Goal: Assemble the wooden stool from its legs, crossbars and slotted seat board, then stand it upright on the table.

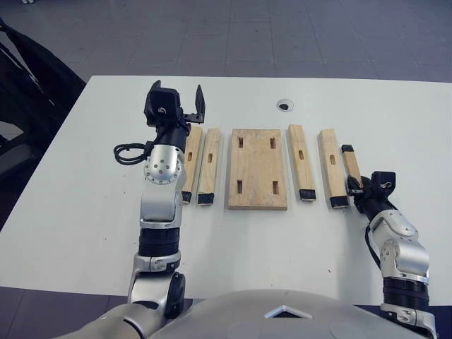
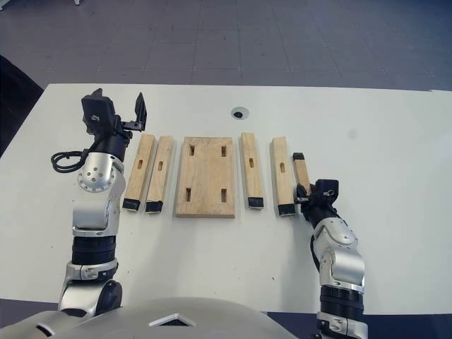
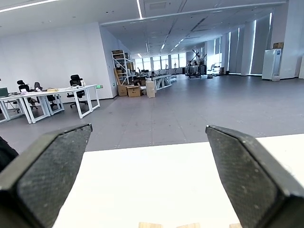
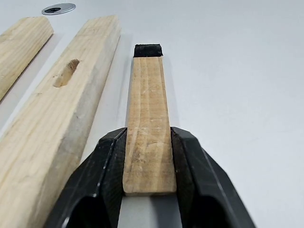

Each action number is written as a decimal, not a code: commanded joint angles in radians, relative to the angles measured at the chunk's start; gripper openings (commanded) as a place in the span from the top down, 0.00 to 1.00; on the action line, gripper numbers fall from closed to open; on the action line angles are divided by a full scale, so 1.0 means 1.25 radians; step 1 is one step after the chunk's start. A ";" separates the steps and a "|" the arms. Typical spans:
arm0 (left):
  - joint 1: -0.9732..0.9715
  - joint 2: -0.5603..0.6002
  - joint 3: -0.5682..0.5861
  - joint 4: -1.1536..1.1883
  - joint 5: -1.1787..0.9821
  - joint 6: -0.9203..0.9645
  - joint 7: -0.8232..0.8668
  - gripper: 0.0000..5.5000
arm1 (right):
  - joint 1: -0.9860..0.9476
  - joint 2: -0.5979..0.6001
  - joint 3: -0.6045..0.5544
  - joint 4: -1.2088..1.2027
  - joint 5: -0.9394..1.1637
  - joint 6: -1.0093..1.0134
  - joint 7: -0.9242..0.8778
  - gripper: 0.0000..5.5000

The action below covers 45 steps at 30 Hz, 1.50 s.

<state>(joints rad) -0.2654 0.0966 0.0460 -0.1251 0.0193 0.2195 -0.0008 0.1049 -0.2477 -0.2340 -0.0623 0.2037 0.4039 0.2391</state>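
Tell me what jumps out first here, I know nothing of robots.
First, the row laid out on the white table: the slotted seat board in the middle, with two legs on each side. At the row's right end the right gripper is shut on a thin crossbar. The left gripper hangs open near the left legs' far ends.

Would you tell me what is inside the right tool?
A thin crossbar, clamped by the right tool near its bare end. Whether that end touches the table is covered.
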 commanded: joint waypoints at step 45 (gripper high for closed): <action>-0.193 -0.083 0.249 0.044 -1.103 0.538 -0.005 0.81 | -0.316 -0.016 0.378 -0.150 -0.139 -0.224 0.189 0.76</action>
<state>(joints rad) -0.5108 -0.0178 0.3605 -0.0543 -1.3334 0.8996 0.0076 -0.3007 -0.2410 0.2275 -0.2532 0.0706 0.1350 0.4732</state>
